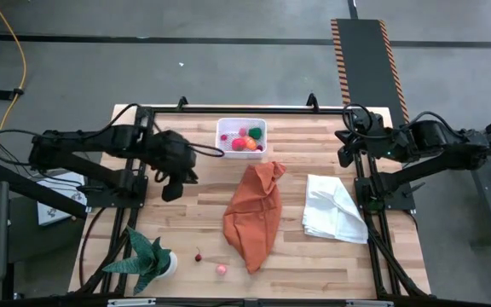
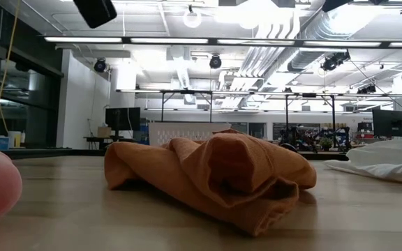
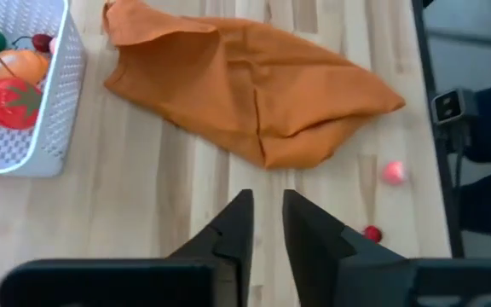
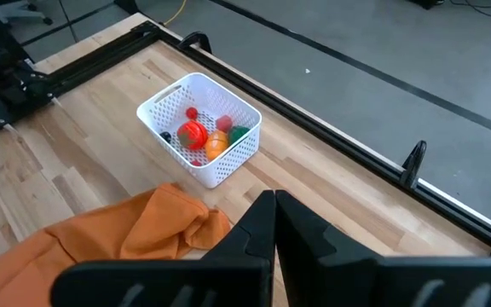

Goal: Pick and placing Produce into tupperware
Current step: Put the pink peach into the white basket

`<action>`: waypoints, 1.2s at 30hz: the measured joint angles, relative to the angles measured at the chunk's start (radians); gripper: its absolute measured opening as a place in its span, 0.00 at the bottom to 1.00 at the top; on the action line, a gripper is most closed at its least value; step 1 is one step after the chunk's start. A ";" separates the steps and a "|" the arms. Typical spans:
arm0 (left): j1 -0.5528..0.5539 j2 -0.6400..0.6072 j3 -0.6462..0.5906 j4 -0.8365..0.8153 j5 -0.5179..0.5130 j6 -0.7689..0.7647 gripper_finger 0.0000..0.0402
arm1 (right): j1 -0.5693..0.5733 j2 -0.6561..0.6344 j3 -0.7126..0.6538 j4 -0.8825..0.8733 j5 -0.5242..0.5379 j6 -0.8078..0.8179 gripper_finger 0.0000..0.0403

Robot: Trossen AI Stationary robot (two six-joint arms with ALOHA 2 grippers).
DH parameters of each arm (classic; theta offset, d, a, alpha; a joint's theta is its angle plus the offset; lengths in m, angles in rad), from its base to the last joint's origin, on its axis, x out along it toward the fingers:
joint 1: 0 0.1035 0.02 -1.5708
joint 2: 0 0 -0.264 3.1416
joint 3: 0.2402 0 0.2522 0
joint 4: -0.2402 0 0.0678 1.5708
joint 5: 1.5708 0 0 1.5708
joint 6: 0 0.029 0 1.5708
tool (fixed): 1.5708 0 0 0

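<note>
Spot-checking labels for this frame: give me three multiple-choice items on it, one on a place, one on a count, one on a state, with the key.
1. Where does the orange cloth lie?
A. inside the tub
B. between the tub and the white cloth, mid-table
C. under the potted plant

2. How many produce pieces lie loose on the table outside the tub?
A. none
B. two
C. five

3. What is the left gripper holding?
A. nothing
B. the orange cloth
C. a tomato

Key: 1 B, the high view shows it below the tub with the white cloth to one side. 2 B, a dark cherry and a pink piece sit near the potted plant. 3 A, only bare table shows between its fingers.
</note>
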State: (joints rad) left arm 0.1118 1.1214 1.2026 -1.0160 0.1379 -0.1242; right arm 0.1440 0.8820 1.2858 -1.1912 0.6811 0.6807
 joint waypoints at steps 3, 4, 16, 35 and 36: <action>-0.020 -0.049 -0.051 0.031 0.000 -0.055 0.08 | 0.000 0.012 0.000 0.000 0.000 -0.004 0.00; -0.027 -0.063 -0.065 0.040 0.000 -0.074 0.06 | 0.000 0.017 0.000 0.000 0.000 -0.005 0.00; -0.229 -0.162 -0.210 0.132 -0.103 -0.298 0.00 | 0.000 0.086 0.000 0.000 -0.012 -0.007 0.00; -0.603 -0.154 -0.271 0.223 -0.411 -0.590 0.00 | 0.000 0.120 0.000 0.012 -0.178 -0.011 0.00; -0.612 -0.149 -0.271 0.225 -0.418 -0.599 0.00 | 0.000 0.120 0.000 0.020 -0.183 -0.011 0.00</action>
State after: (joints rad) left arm -0.4999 0.9726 0.9318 -0.7909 -0.2805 -0.7229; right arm 0.1440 1.0016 1.2858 -1.1716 0.4979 0.6693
